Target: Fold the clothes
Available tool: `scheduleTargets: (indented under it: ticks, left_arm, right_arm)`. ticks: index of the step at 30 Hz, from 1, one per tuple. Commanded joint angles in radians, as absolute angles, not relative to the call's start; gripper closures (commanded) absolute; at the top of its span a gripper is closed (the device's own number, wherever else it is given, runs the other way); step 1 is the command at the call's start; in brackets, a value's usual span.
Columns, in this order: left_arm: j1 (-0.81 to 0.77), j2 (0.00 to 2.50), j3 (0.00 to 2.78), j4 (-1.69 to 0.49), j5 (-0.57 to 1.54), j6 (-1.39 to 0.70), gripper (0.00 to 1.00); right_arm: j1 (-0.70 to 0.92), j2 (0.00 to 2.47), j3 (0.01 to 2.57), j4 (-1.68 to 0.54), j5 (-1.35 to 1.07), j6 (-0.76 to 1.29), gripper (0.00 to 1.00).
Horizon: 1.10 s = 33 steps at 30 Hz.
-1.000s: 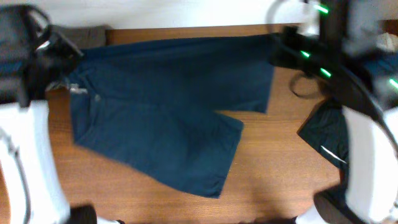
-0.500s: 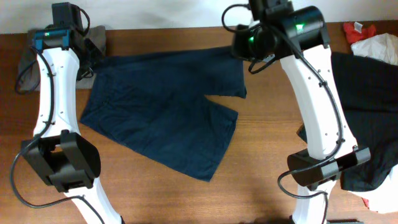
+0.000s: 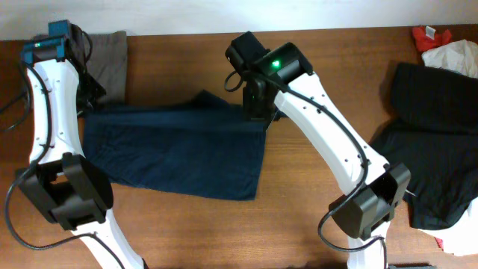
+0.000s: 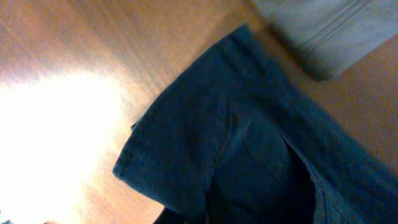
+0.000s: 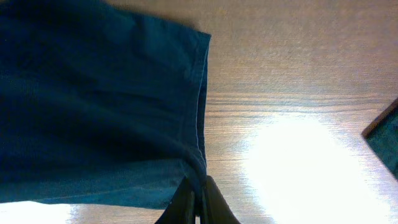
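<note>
Right gripper (image 5: pixel 198 198) clamped on hem of navy shorts (image 3: pixel 172 149), likely to carry leg over for fold; cloth hangs from its fingertips above wooden table (image 3: pixel 314 202) toward left gripper (image 3: pixel 87 96); that one sits at waistband end, lowering it; fingers hidden, grip unclear; grey folded garment (image 3: pixel 107 60) just beyond it.

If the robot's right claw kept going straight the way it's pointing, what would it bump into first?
The right gripper is shut on the hem of the navy shorts, so cloth comes first; past it lies the wooden table, probably some way underneath, though depth is unclear.
</note>
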<state>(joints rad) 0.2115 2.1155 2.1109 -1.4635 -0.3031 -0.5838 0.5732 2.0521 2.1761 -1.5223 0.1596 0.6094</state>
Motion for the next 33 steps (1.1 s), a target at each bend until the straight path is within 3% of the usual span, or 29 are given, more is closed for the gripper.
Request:
scheduleTargets:
  ticks: [1,2,5,6,7,9,10,19,20,21,22,24,25,26,33]
  left_arm:
    - [0.259,2.142,2.111,-1.491,-0.355,-0.576,0.99]
    - [0.266,2.143,2.111,-1.506,-0.356,-0.576,0.98]
    - [0.279,2.143,2.11,-1.533,-0.356,-0.576,0.69]
    - [0.284,2.143,2.11,-1.542,-0.356,-0.576,0.61]
    - [0.287,2.143,2.11,-1.55,-0.355,-0.576,0.54]
    - [0.289,2.143,2.11,-1.556,-0.356,-0.576,0.19]
    - [0.289,2.143,2.11,-1.559,-0.356,-0.575,0.01]
    - [0.289,2.143,2.11,-1.55,-0.298,-0.575,0.02]
    - [0.289,2.143,2.11,-1.549,-0.287,-0.575,0.06]
    - [0.289,2.143,2.11,-1.55,-0.27,-0.575,0.17]
    - [0.289,2.143,2.11,-1.551,-0.252,-0.562,0.19]
    - [0.288,2.143,2.107,-1.551,-0.176,-0.498,0.18]
    - [0.288,2.143,2.099,-1.549,-0.154,-0.483,0.13]
    - [0.288,2.143,2.088,-1.546,-0.154,-0.476,0.01]
    - [0.355,2.143,1.893,-1.477,-0.227,-0.432,0.01]
  right_arm:
    - [0.575,2.018,2.136,-1.501,0.133,0.636,0.96]
    - [0.579,2.018,2.131,-1.483,0.113,0.632,0.96]
    - [0.588,2.018,2.13,-1.468,0.066,0.597,0.96]
    - [0.59,2.018,2.13,-1.468,0.062,0.584,0.9]
    - [0.592,2.018,2.13,-1.469,0.063,0.58,0.55]
    - [0.595,2.018,2.13,-1.471,0.062,0.574,0.01]
    - [0.595,2.018,2.13,-1.473,0.063,0.569,0.02]
    - [0.593,2.018,2.13,-1.48,0.06,0.505,0.02]
    - [0.593,2.018,2.13,-1.48,0.06,0.505,0.02]
    - [0.593,2.018,2.13,-1.48,0.06,0.505,0.02]
    - [0.593,2.018,2.13,-1.48,0.06,0.505,0.02]
    - [0.593,2.018,2.13,-1.48,0.06,0.505,0.02]
    - [0.593,2.019,2.13,-1.48,0.06,0.505,0.02]
    - [0.593,2.019,2.13,-1.48,0.06,0.505,0.02]
    - [0.593,2.019,2.13,-1.522,0.064,0.445,0.02]
